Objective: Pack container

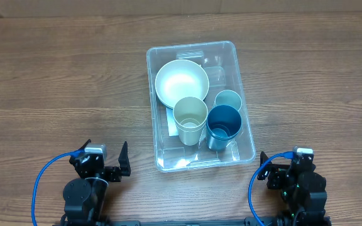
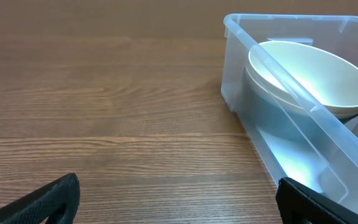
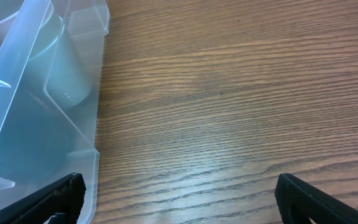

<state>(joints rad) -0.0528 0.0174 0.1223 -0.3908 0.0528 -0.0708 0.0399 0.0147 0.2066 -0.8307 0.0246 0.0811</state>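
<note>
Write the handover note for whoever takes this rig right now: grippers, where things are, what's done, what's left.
Left gripper: open, empty, low over the table at the near left, beside the container.
Right gripper: open, empty, at the near right, beside the container.
Container: upright at the table's centre, no lid on it.
Inside: white bowl at the far end, cream cup, dark blue cup and pale teal cup, all upright.
Done: these four pieces are packed.
Left: no loose piece shows outside the container in any view, so packing looks finished. Confirm before moving.
</note>
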